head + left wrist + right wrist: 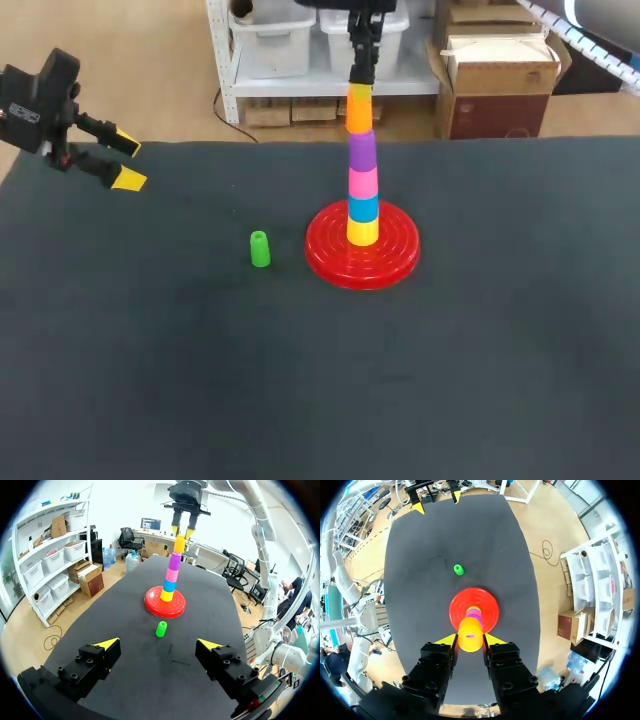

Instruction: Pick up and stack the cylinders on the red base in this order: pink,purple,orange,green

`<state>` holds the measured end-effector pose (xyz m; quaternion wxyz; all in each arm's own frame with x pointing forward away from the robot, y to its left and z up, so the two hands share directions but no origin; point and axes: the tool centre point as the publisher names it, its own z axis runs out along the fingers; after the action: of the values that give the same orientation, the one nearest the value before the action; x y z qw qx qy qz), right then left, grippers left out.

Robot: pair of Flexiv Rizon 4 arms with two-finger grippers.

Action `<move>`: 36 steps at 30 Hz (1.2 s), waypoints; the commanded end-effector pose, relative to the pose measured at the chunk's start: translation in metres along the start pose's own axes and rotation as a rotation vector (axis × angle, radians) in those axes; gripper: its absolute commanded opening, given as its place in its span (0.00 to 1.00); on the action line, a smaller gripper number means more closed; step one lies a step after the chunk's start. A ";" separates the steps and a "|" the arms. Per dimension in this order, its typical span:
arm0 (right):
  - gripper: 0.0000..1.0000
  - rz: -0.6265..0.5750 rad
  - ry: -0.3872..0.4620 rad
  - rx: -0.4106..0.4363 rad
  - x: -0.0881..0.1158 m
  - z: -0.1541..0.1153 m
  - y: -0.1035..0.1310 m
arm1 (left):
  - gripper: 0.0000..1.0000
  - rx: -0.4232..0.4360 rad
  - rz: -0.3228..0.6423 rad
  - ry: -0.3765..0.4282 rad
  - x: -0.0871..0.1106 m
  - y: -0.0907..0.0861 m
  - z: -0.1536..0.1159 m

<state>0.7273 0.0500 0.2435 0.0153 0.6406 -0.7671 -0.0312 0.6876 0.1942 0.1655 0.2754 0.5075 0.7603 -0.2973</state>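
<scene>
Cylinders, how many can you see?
6. Five stacked on the red base: yellow, blue, pink, purple, then orange on top, between the right fingers. The green one stands alone beside it.

Tall stack (362, 190) on red base (362, 264), orange cylinder (359, 112) uppermost; green cylinder (260, 249) upright alongside.

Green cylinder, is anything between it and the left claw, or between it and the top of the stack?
Only bare table lies between the left claw and the green cylinder. The top of the stack is blocked: the right claw is shut on the orange cylinder there.
</scene>
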 end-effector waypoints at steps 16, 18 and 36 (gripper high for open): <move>0.00 -0.004 0.021 -0.019 -0.005 0.019 -0.013 | 1.00 -0.001 0.001 -0.001 0.001 0.000 0.001; 0.00 -0.003 0.027 -0.032 -0.004 0.024 -0.011 | 1.00 -0.001 0.001 -0.001 0.001 0.000 0.001; 1.00 0.022 0.039 0.046 -0.011 0.015 0.002 | 1.00 -0.001 0.001 -0.001 0.001 0.000 0.001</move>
<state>0.7367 0.0602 0.2216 0.0306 0.6322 -0.7739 -0.0194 0.6876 0.1942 0.1655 0.2754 0.5076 0.7603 -0.2973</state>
